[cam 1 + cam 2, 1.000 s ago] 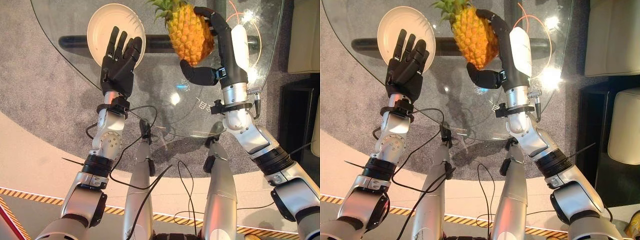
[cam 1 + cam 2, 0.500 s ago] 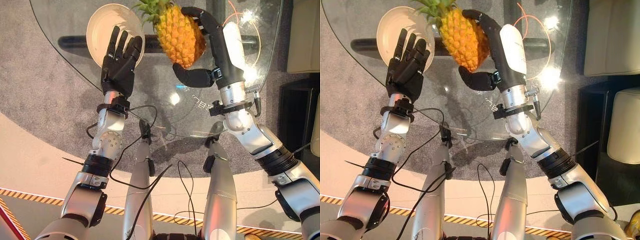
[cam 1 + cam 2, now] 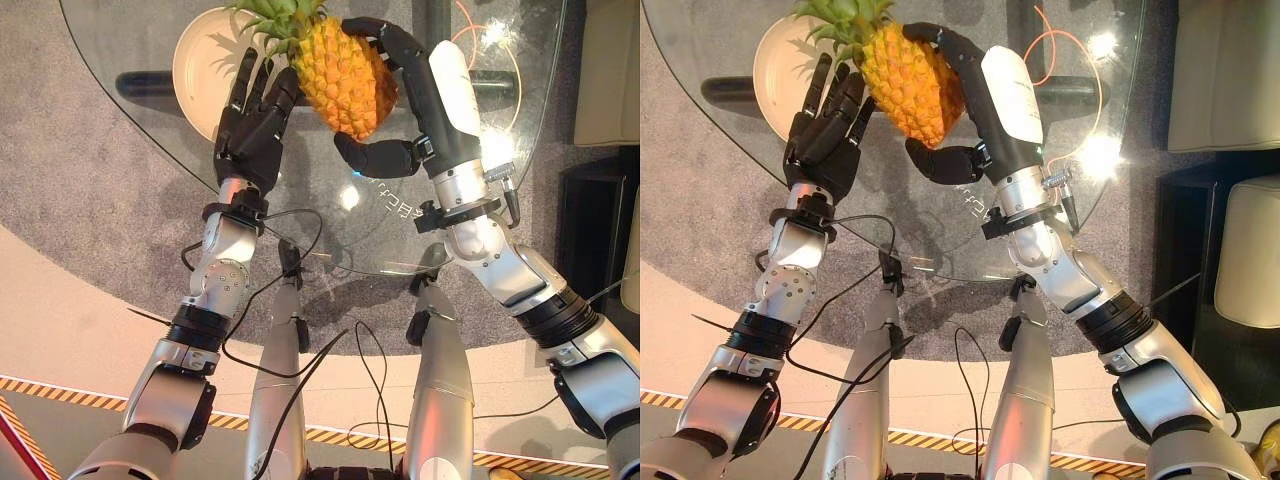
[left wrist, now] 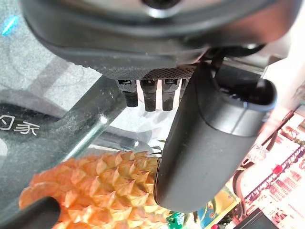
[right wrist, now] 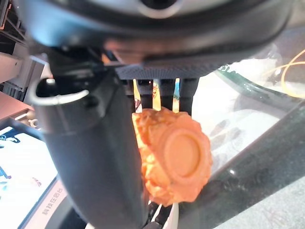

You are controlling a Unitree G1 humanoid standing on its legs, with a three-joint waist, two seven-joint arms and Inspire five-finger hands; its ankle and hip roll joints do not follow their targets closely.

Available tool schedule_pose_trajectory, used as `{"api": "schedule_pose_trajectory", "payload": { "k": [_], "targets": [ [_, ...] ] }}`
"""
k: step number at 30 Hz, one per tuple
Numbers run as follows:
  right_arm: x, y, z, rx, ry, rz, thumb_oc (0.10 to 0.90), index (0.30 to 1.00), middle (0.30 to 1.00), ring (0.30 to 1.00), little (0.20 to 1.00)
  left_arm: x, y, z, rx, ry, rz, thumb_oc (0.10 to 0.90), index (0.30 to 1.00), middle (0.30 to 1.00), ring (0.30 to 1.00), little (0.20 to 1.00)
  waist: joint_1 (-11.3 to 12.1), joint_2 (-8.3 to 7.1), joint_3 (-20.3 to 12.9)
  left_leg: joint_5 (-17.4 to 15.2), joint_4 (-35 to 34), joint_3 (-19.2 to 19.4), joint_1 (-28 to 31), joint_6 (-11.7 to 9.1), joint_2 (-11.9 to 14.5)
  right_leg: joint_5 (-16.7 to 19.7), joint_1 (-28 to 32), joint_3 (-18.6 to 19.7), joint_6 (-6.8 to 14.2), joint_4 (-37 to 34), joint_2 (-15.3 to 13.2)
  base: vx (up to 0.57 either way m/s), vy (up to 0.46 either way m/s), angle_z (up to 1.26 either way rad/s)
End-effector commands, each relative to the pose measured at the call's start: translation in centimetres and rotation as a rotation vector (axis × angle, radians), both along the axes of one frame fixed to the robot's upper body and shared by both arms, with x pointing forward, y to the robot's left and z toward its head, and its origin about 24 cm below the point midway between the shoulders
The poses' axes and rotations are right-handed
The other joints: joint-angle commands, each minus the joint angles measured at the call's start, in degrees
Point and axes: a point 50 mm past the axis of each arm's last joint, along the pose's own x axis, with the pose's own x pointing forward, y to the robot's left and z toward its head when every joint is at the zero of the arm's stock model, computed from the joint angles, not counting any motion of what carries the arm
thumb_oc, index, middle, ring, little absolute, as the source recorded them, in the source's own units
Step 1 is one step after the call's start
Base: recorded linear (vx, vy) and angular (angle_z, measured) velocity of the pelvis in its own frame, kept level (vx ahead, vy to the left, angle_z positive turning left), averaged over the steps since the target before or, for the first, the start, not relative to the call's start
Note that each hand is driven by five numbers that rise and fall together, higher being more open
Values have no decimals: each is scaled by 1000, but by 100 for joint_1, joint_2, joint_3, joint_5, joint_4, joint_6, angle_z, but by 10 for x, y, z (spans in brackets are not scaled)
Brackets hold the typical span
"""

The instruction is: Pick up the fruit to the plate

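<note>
The right hand (image 3: 400,95) has fingers and thumb curled round the pineapple (image 3: 343,70), carrying it above the glass table (image 3: 400,215) at the plate's (image 3: 200,55) edge, leaves over the plate, while the left hand (image 3: 252,130), fingers straight, looks to be touching its side.

Plate (image 3: 205,50) on counter (image 3: 130,45), far left. Pineapple (image 3: 345,70) above counter, just right of plate, crown over plate's rim. Right hand (image 3: 400,110) wraps pineapple from right. Left hand (image 3: 252,125) at pineapple's left, fingers straight, overlapping plate's near edge.
</note>
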Motion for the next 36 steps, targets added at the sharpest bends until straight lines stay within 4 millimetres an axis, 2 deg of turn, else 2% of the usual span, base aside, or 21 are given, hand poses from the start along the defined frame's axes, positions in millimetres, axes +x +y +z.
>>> {"api": "schedule_pose_trajectory", "payload": {
  "k": [1, 17, 36],
  "targets": [
    [-63, 49, 65, -32, -362, 363, 100, 300, 300, 300, 200, -22, -21, 60, -22, -296, -113, 800, 900, 900, 900, 900, 65, -50, -118, -237, 280, 20, -37, -186, 117, 387, 435, -100, 329, -729, -54, 0, 0, 0],
    [-59, 52, 54, -91, -305, 371, 100, 300, 300, 300, 200, -37, -19, 74, -122, -485, -191, 800, 900, 900, 900, 900, 94, -88, -118, -246, 240, -6, -12, -184, 104, 389, 469, -120, 328, -751, -57, 0, 0, 0],
    [-54, 51, 47, -181, -247, 356, 100, 300, 300, 300, 200, -43, -15, 79, -139, -560, -198, 800, 900, 900, 900, 900, 104, -119, -118, -271, 255, -49, -60, -182, 87, 373, 423, -123, 332, -729, -51, 0, 0, 0]
  ]
}}
